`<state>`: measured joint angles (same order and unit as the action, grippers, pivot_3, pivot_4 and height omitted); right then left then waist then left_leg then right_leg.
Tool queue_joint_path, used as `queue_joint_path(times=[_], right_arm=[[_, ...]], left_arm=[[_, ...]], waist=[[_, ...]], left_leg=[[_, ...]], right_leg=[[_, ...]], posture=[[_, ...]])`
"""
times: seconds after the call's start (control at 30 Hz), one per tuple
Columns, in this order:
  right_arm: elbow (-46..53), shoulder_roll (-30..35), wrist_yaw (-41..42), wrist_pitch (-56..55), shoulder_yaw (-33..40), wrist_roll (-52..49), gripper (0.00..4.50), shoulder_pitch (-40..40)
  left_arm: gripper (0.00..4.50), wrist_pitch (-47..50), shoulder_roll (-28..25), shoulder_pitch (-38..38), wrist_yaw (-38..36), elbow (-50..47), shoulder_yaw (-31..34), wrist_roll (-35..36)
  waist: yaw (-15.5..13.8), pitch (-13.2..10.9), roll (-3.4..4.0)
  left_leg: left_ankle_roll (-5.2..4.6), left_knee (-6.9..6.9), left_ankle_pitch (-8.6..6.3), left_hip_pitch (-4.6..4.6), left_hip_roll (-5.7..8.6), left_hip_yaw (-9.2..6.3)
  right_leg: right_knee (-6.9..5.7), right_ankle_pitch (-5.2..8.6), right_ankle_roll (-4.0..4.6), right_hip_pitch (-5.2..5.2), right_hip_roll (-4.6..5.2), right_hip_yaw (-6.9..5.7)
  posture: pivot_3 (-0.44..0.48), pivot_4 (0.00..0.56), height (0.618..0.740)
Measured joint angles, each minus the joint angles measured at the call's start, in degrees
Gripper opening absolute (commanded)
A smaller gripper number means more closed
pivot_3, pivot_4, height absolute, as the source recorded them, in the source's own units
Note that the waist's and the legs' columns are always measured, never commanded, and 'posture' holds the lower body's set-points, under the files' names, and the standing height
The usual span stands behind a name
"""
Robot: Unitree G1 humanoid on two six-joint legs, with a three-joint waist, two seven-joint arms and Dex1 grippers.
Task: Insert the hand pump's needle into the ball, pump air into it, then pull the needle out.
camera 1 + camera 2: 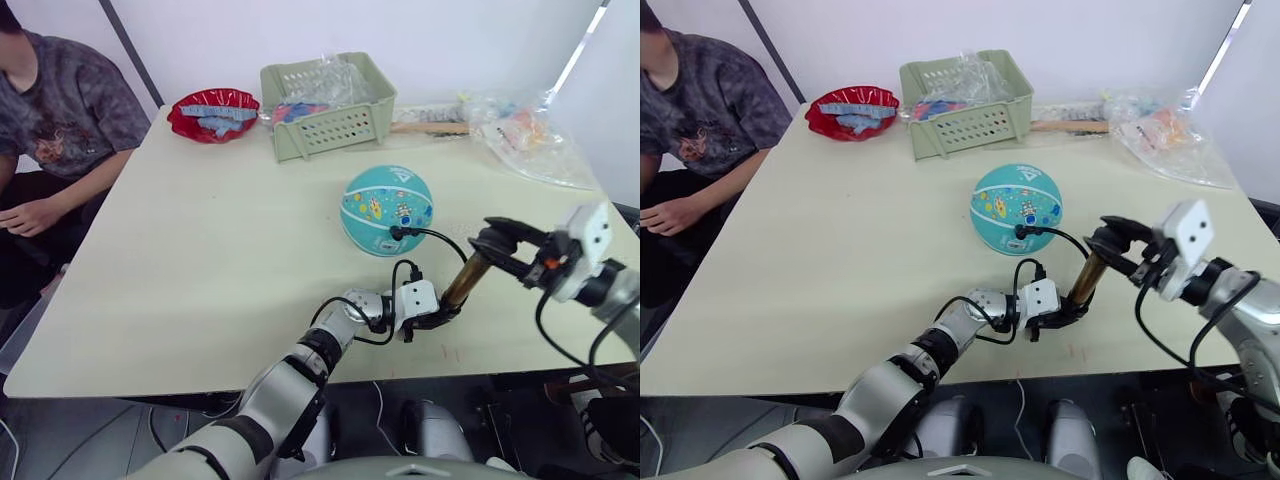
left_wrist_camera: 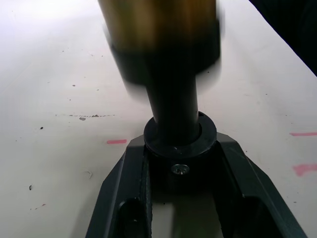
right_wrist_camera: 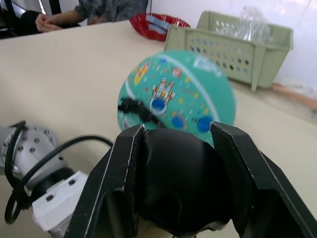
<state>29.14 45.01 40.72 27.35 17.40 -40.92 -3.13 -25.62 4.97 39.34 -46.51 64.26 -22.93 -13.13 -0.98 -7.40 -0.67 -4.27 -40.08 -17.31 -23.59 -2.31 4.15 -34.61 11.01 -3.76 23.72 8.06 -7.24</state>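
The teal ball (image 1: 388,210) rests on the cream table, right of centre. A small black fitting (image 1: 397,233) is pressed against the ball's near side, and the needle itself is hidden. From the fitting a thin black hose (image 1: 440,240) curves down to the hand pump (image 1: 465,283), whose gold cylinder stands tilted just in front of the ball. My left gripper (image 1: 440,318) is shut on the pump's black bottom cap (image 2: 181,148), low on the table. Higher up, my right gripper (image 1: 505,243) is shut on the black handle (image 3: 178,183) at the pump's top.
A green basket (image 1: 330,105) and a red bowl (image 1: 213,113) stand at the table's far side. A crumpled plastic bag (image 1: 520,135) lies at the far right. A person (image 1: 50,110) sits at the left edge, with a hand (image 1: 30,215) near the table.
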Motion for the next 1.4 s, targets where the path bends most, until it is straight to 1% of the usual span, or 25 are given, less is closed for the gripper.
queue_joint_path(times=[0.13,0.33,0.5,0.63,0.67,0.7,0.77,0.8,0.83,0.9,0.93,1.0,1.17,1.4], right_arm=[[0.3,3.0,0.2,3.2,5.6,-6.1,1.59,-3.6],[0.3,7.2,0.2,6.5,10.0,-12.1,1.59,-9.7],[0.3,7.1,-0.9,7.4,10.2,-13.3,1.59,-9.8],[2.4,6.9,0.3,4.6,10.4,-10.3,1.59,-7.5],[3.0,6.1,0.5,2.7,10.4,-8.8,1.59,-5.9],[3.7,4.1,0.6,0.2,9.9,-7.2,1.59,-3.9],[4.5,1.0,0.5,-4.7,8.0,-3.8,1.59,-0.9],[4.6,0.5,0.5,-5.6,7.7,-3.3,1.59,-0.4],[4.6,-1.4,0.3,-8.8,6.8,-1.5,1.59,1.1],[4.6,-2.4,0.0,-10.9,5.6,-0.2,1.59,1.9],[4.6,-4.1,-0.3,-12.8,4.7,0.8,1.59,2.9],[4.6,-5.3,-1.0,-14.9,2.5,2.5,1.59,4.5],[2.5,-8.2,-1.8,-16.7,-3.7,7.9,1.59,8.2],[-1.3,-11.9,-3.2,-17.0,-8.4,12.7,1.59,8.9]], left_arm=[[1.13,0.0,0.0,0.0,0.0,-0.1,0.0,0.0],[1.13,-0.1,0.0,0.0,-0.1,-0.3,0.0,0.0],[1.13,-0.1,0.0,0.0,-0.1,-0.4,0.0,0.0],[1.13,-0.1,-0.1,-0.1,-0.1,-0.4,-0.1,-0.1],[1.13,-0.1,-0.1,-0.2,-0.1,-0.4,-0.1,-0.1],[1.13,-0.1,-0.3,-0.3,-0.1,-0.3,-0.1,-0.1],[1.13,0.1,-0.6,-0.6,0.1,-0.2,-0.1,-0.1],[1.13,0.1,-0.7,-0.7,0.2,-0.2,-0.1,-0.1],[1.13,0.3,-0.9,-0.8,0.5,-0.1,-0.1,-0.2],[1.13,0.5,-1.1,-0.9,0.8,-0.1,-0.1,-0.2],[1.13,0.7,-1.2,-1.1,0.9,-0.1,-0.1,-0.2],[1.13,0.7,-1.5,-1.3,0.8,0.0,-0.1,-0.2],[1.13,0.4,-1.5,-1.3,0.2,-0.1,-0.1,-0.2],[1.13,0.3,-1.5,-1.0,-0.6,-0.1,-0.1,-0.1]], waist=[[0.0,-0.1,0.02],[0.0,-0.1,0.06],[0.0,-0.2,0.01],[0.0,-0.2,0.0],[0.0,-0.1,-0.11],[0.0,0.1,-0.32],[0.2,0.3,-0.4],[0.2,0.4,-0.52],[0.3,0.6,-0.79],[0.4,0.6,-0.91],[0.4,0.7,-1.04],[0.4,0.8,-1.1],[0.2,0.9,-1.12],[0.2,0.9,-0.91]], left_leg=[[0.0,-0.03,0.0,-0.03,0.02,-0.01],[0.0,-0.04,0.0,-0.06,0.02,-0.04],[0.0,-0.04,0.0,-0.1,0.04,-0.05],[0.0,-0.04,0.0,-0.07,0.03,-0.07],[0.0,-0.04,0.0,-0.05,0.02,-0.09],[0.0,-0.04,0.0,-0.02,-0.03,-0.11],[0.0,-0.04,0.0,0.03,-0.04,-0.09],[0.0,-0.04,0.0,0.08,-0.05,-0.09],[0.01,-0.03,-0.01,0.27,-0.13,-0.07],[0.09,-0.03,-0.05,0.49,-0.22,-0.04],[0.28,0.04,-0.16,0.65,-0.26,-0.04],[0.42,0.11,-0.24,0.87,-0.42,-0.05],[0.51,0.12,-0.29,0.86,-0.47,-0.04],[0.61,0.12,-0.36,0.84,-0.47,-0.03]], right_leg=[[0.01,0.01,-0.05,0.01,0.01,0.0],[0.0,0.0,-0.03,0.02,0.0,-0.04],[0.01,-0.01,-0.01,0.03,0.01,-0.05],[0.01,0.03,-0.07,0.0,-0.01,-0.06],[0.01,0.11,-0.19,-0.02,-0.03,-0.07],[0.01,0.12,-0.21,-0.05,-0.07,-0.1],[0.01,0.13,-0.22,-0.09,-0.07,-0.08],[0.01,0.13,-0.23,-0.13,-0.07,-0.07],[0.0,0.14,-0.22,-0.28,-0.11,-0.06],[0.0,0.14,-0.22,-0.41,-0.11,-0.06],[0.0,0.15,-0.21,-0.51,-0.1,-0.08],[0.01,0.16,-0.19,-0.58,-0.07,-0.22],[0.02,0.16,-0.18,-0.57,-0.07,-0.38],[0.03,0.22,-0.09,-0.53,-0.1,-0.42]], posture=[[0.0,0.15,0.74],[0.0,0.15,0.74],[0.0,0.15,0.74],[0.0,0.15,0.74],[0.0,0.15,0.74],[0.0,0.15,0.74],[0.0,0.15,0.74],[0.0,0.15,0.74],[0.0,0.15,0.74],[0.0,0.15,0.74],[0.0,0.15,0.74],[0.0,0.15,0.74],[0.0,0.15,0.74],[0.0,0.15,0.74]])
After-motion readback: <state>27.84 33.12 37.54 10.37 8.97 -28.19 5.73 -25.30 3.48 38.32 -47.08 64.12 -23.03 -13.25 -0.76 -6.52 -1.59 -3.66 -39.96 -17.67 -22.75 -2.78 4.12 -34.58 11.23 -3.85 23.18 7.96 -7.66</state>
